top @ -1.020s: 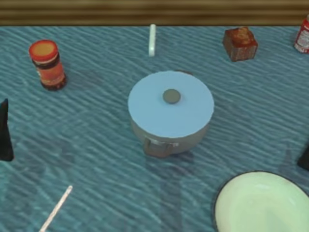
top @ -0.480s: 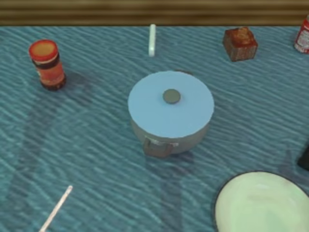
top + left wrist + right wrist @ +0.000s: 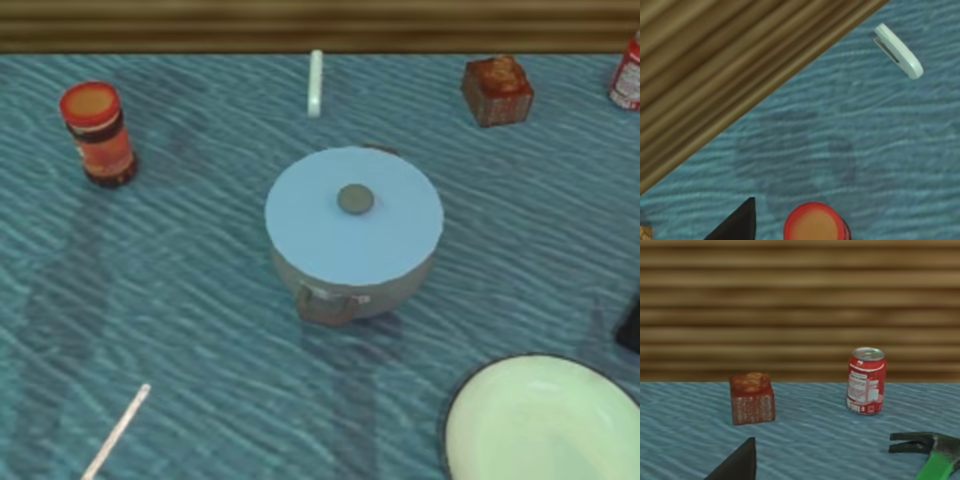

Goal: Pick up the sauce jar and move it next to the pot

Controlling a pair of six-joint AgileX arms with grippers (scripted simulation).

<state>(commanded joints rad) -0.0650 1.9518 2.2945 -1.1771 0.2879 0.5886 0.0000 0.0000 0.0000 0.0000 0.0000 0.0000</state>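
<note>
Sauce jar (image 3: 97, 133): upright, ungrasped, well apart from the pot (image 3: 352, 232), toward its far left. Left gripper (image 3: 735, 226): above jar; finger spread indeterminable. Pickup and transfer outstanding.

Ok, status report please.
Left gripper out of top view, above red-rimmed sauce jar. Jar upright, far left of lidded grey pot. Right gripper parked. Path clear.

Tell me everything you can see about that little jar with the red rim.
The sauce jar is a small cylinder standing upright on the blue table, far to the pot's left and well apart from it. It has a red rim, an orange top and a dark brown-and-orange label. Nothing touches it but the table. The left wrist view looks down on its round orange top, with a dark fingertip showing close beside it.
</note>
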